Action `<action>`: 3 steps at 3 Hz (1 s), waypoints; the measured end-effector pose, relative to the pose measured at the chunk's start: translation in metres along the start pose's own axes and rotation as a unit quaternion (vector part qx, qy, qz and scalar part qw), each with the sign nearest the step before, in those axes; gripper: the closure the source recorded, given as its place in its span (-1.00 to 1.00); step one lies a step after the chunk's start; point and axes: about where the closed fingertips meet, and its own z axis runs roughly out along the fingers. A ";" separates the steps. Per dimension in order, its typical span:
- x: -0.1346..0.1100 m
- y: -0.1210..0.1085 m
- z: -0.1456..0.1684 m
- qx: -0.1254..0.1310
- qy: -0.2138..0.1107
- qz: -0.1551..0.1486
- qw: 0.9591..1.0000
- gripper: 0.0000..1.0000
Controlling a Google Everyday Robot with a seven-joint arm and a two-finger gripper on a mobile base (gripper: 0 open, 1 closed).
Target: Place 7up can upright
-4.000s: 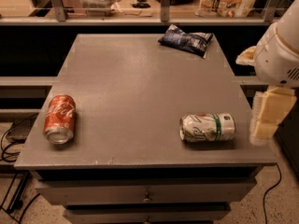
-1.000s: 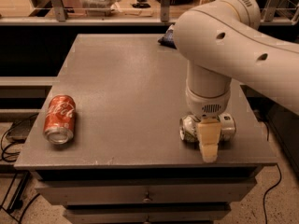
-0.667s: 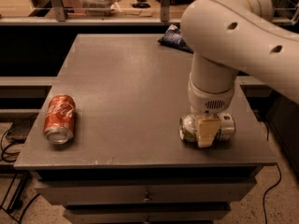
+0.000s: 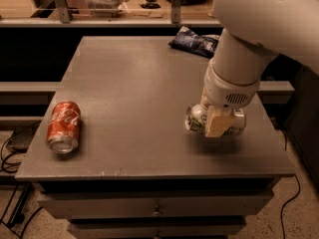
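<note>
My tool (image 4: 217,125) is clamped on the 7up can (image 4: 238,125) over the counter's (image 4: 134,83) right front. The can lies sideways, long axis left-right, top end facing left.

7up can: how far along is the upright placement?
Done: the gripper is on the 7up can, apparently shut across its middle. In hand: the can lies sideways, seemingly just off the table, judging by the shadow under it. Left: turn it upright, set it down, release.
</note>
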 end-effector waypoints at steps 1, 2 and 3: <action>0.006 -0.014 -0.021 0.021 -0.078 0.025 0.996 1.00; 0.020 -0.036 -0.052 0.030 -0.215 0.061 0.974 1.00; 0.016 -0.046 -0.077 0.029 -0.306 0.073 0.949 1.00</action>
